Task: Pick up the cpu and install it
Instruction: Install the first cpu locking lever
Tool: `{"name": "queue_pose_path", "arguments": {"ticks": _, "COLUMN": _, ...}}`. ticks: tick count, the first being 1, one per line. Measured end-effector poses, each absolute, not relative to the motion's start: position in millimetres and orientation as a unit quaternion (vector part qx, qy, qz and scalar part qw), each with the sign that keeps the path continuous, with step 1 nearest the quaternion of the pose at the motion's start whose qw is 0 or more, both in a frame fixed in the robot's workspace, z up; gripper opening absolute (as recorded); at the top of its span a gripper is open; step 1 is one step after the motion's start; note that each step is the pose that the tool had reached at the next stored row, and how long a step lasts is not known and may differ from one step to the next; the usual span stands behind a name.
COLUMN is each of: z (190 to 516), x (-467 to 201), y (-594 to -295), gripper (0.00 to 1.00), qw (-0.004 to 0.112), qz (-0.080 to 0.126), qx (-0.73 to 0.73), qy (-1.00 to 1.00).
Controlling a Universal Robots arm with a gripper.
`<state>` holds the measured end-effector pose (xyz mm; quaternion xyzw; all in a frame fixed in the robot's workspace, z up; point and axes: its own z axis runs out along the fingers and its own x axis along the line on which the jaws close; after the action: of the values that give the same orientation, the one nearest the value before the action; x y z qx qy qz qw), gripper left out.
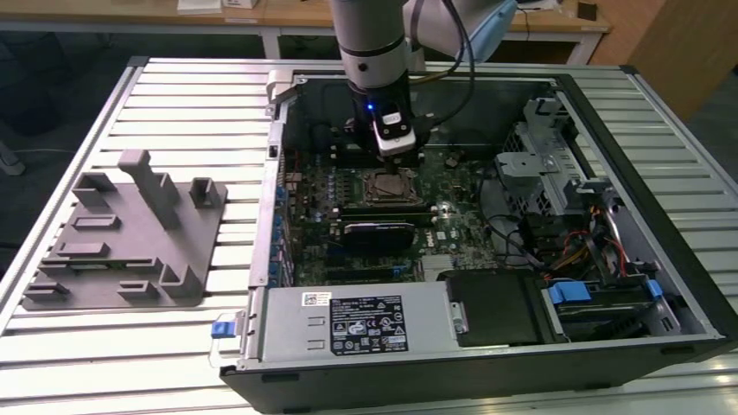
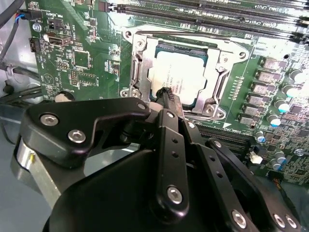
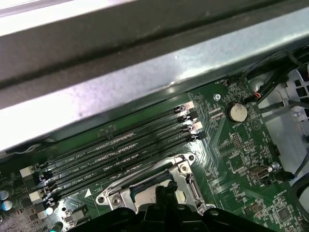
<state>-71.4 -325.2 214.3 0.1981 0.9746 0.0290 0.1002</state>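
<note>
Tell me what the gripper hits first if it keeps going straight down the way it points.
Most likely the cpu, lying inside the socket's metal frame on the motherboard. In the second wrist view the gripper points at its near edge; how much gap remains is unclear.

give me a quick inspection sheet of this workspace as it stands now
surface: slatted metal table carrying an open computer case.
job's things: cpu lies flat inside the socket frame on the motherboard.
clutter: grey fixture block on the table, at the exterior view's left of the case.
grippers: gripper right above the cpu's edge, nothing held; finger state cannot be told.
cables: coloured wire bundle inside the case at the exterior view's right; dark cable along the arm.
surroundings: wooden desks behind the table.
</note>
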Motion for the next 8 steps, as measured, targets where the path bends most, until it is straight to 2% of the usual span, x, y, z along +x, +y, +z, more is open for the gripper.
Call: {"name": "queue_pose_path", "arguments": {"ticks": 8, "z": 214.2, "x": -71.2, "y": -325.2, "gripper": 0.11, "qw": 0.1, "qz": -0.005, "qx": 0.195, "qy": 0.976}}
